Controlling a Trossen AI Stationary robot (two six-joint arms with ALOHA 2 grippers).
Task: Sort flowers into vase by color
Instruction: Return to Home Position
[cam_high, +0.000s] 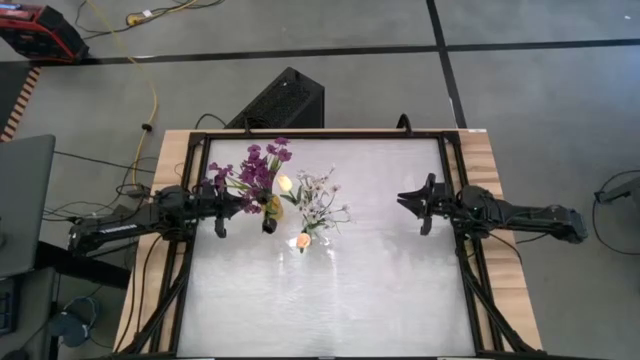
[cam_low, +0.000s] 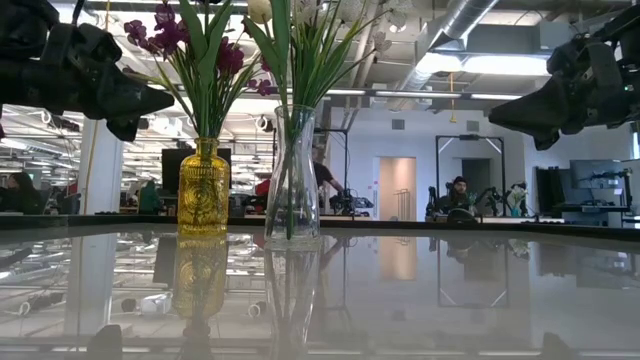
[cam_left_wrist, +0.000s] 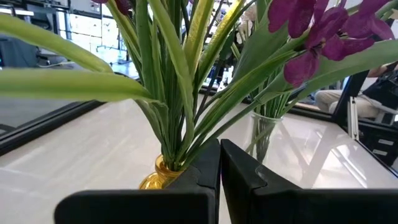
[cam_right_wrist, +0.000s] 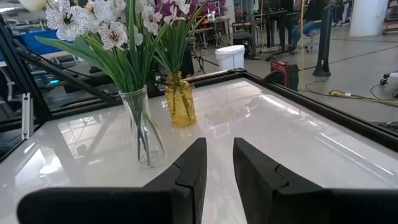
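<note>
A yellow glass vase (cam_low: 203, 190) stands on the white table and holds purple flowers (cam_high: 258, 168) on green stems. Beside it a clear glass vase (cam_low: 292, 180) holds white blossom sprigs (cam_high: 322, 200) and pale tulip buds (cam_high: 303, 240). My left gripper (cam_left_wrist: 221, 168) is shut and points level at the yellow vase (cam_left_wrist: 155, 177), just short of its leaves. My right gripper (cam_right_wrist: 219, 162) hovers level near the table's right edge. It is open with nothing between its fingers, and it faces both vases from well away.
A black frame (cam_high: 455, 200) runs round the white tabletop. A black box (cam_high: 285, 100) lies beyond the far edge. Bare table stretches between the clear vase (cam_right_wrist: 144, 127) and my right gripper (cam_high: 405, 197), and along the near side. A person sits in the room behind (cam_low: 458, 192).
</note>
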